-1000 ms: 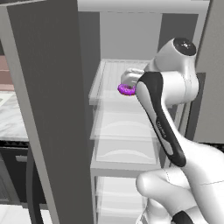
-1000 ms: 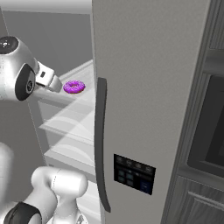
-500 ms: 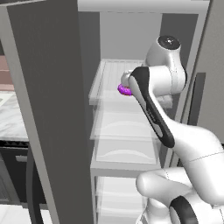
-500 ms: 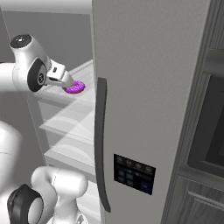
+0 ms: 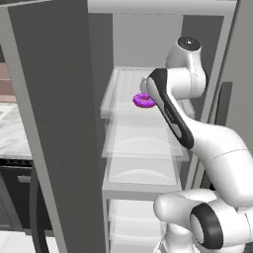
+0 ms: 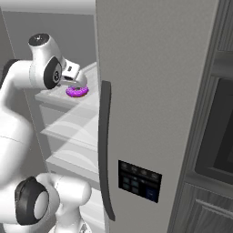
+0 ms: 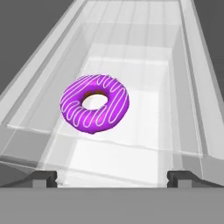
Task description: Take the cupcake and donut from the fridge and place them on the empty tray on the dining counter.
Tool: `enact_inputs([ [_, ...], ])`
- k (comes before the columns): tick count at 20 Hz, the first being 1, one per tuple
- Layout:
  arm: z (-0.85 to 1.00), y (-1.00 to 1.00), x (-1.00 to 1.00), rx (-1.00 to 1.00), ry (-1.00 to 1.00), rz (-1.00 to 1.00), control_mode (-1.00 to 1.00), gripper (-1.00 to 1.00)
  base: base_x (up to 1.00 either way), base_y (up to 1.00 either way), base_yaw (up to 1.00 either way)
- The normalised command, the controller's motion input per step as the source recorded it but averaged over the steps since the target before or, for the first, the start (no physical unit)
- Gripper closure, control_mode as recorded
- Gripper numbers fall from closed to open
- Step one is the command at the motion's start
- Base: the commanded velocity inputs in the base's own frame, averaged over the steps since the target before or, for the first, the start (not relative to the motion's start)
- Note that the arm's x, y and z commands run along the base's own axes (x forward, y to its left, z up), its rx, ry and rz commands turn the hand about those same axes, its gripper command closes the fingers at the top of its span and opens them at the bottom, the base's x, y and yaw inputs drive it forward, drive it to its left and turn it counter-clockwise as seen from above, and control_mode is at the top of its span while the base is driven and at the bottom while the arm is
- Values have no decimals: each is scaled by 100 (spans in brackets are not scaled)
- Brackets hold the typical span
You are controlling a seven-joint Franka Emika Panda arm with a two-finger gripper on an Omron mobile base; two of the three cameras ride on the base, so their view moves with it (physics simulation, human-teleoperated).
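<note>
End effector [image 7: 112, 177] spread wide, empty; donut [image 7: 95, 109] just ahead (slightly left), untouched.

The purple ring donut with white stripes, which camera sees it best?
The hand view: the purple ring donut shows whole, hole and stripes clear. The left base view has it partly behind the arm; the right base view shows it small.

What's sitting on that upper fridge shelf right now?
The donut lies flat on the translucent shelf inside the fridge, with the open claw just in front of it. In the left base view the arm covers the shelf's right part.
</note>
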Motion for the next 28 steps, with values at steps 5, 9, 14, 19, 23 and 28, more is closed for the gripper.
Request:
enact_inputs([
  [5,-12,-11,35,0,6,0,-100,-100,0,0,0],
  [9,-15,0,51,0,2,0,-100,-100,0,0,0],
  [14,-14,-1,45,0,2,0,-100,-100,0,0,0],
  [19,-12,-2,38,0,4,0,-100,-100,0,0,0],
  [23,-11,0,37,0,4,0,-100,-100,0,0,0],
  [28,-8,-2,9,0,3,0,-100,-100,0,0,0],
])
